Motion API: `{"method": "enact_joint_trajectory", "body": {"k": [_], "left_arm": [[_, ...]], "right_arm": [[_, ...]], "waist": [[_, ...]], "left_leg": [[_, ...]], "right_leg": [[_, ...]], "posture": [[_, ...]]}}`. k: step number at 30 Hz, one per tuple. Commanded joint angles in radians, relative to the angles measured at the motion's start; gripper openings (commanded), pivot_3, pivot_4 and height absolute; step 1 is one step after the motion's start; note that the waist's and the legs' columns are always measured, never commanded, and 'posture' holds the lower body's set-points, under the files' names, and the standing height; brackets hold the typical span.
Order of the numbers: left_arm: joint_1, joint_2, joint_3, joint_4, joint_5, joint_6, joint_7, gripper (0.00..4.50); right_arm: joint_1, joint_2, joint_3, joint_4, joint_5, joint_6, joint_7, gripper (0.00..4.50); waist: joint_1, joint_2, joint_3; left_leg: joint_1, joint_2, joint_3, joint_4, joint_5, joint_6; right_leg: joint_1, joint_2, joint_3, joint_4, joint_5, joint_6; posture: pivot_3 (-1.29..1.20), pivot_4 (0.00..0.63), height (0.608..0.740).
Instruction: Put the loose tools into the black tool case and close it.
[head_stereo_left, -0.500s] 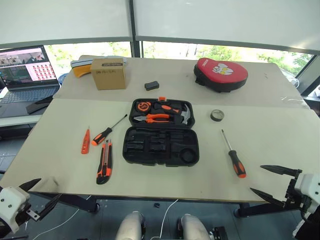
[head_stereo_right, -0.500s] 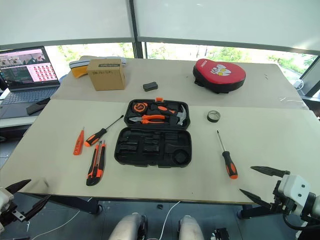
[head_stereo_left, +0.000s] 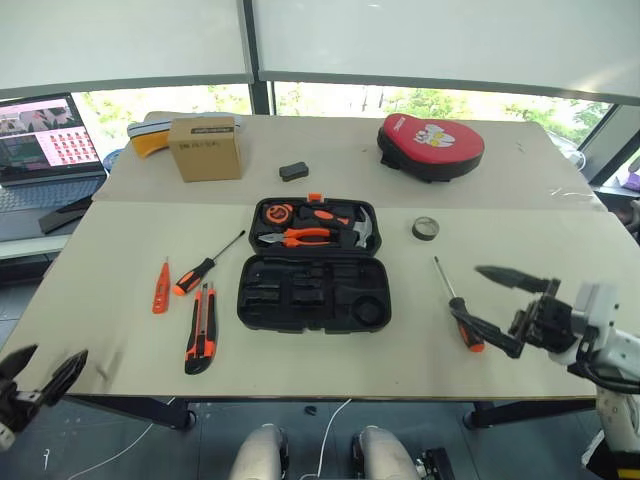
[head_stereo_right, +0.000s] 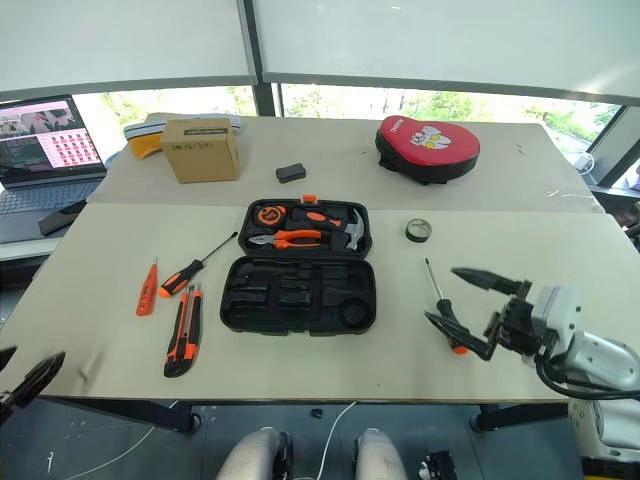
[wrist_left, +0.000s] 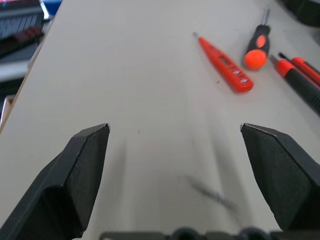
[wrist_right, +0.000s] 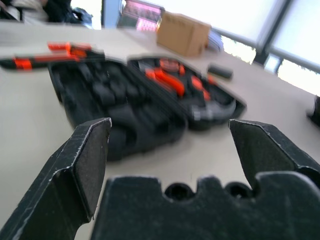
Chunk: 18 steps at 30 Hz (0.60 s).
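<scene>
Left eye view: the case (head_stereo_left: 313, 265) lies open mid-worktop (head_stereo_left: 120, 250). A tester (head_stereo_left: 160, 286), screwdriver (head_stereo_left: 206, 264) and knife (head_stereo_left: 199, 328) lie to its left; a tape roll (head_stereo_left: 425, 228) and second screwdriver (head_stereo_left: 457, 307) to its right. The right gripper (head_stereo_left: 497, 309), fingers wide, hovers beside that screwdriver. The left gripper (head_stereo_left: 44, 372), fingers wide, sits at the near left edge.

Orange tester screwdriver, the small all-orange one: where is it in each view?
Left eye view: small all-orange tester screwdriver, left of the open black plastic tool case.
Right eye view: same place.
Left wrist view: tester screwdriver ahead on the tabletop.
Right wrist view: too blurred to tell.
Shared landmark: black-and-orange-handled screwdriver beside it.
</scene>
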Motion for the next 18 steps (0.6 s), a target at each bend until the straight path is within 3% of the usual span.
{"method": "enact_joint_trajectory", "body": {"k": [1,4,10,15,18], "left_arm": [[0.007,-0.02,0.078,-0.04,-0.091,0.084,0.033,4.5],[-0.019,-0.01,0.074,-0.125,-0.164,0.138,0.016,4.5],[-0.186,0.11,-0.002,-0.195,-0.175,0.219,0.051,4.5],[-0.542,0.301,-0.316,-0.067,-0.052,0.325,0.05,4.5],[-0.773,0.309,-0.498,0.044,0.027,0.371,0.054,4.5]], "right_arm": [[-0.007,0.024,0.005,-0.057,0.019,0.017,-0.025,4.39],[0.008,0.049,-0.005,-0.047,0.01,0.001,-0.033,4.39],[0.053,0.065,-0.024,-0.019,-0.002,-0.046,0.008,4.39],[0.09,0.074,-0.044,-0.018,-0.011,-0.073,0.015,4.39],[0.105,0.077,-0.045,-0.036,-0.017,-0.075,0.004,4.39]], "waist": [[0.009,-0.002,0.0],[0.022,-0.004,-0.001],[0.03,-0.004,-0.001],[0.022,-0.003,-0.001],[0.022,-0.001,-0.001]], "left_leg": [[0.0,0.001,0.0,0.0,0.0,0.0],[0.0,0.002,0.0,0.001,-0.001,-0.002],[0.0,0.002,0.003,0.002,-0.004,-0.007],[0.001,0.004,0.004,0.002,0.0,0.0],[0.001,0.003,0.005,0.002,0.0,-0.001]], "right_leg": [[0.0,0.001,-0.001,0.0,0.0,0.0],[-0.001,0.0,-0.001,0.0,-0.002,-0.004],[0.0,-0.002,-0.001,0.001,-0.004,-0.009],[0.001,0.003,-0.001,0.002,0.0,-0.003],[0.001,0.006,-0.001,0.002,0.0,-0.003]], "posture": [[0.0,0.15,0.74],[0.0,0.15,0.74],[0.0,0.15,0.74],[0.0,0.15,0.74],[0.0,0.15,0.74]]}}
